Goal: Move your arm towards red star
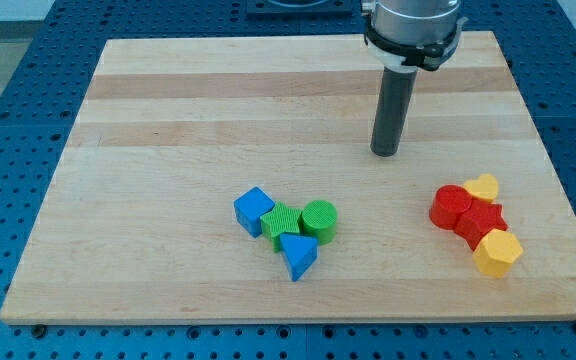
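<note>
Half-hidden red star [484, 219] among neighbours

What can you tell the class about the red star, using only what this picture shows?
The red star is a small, glossy, plastic-looking block lying flat on the wooden board, near the view's right. It sits in a tight cluster: a red cylinder touches its left, a yellow heart lies above, a yellow hexagon below. My tip stands apart, up-left.
</note>
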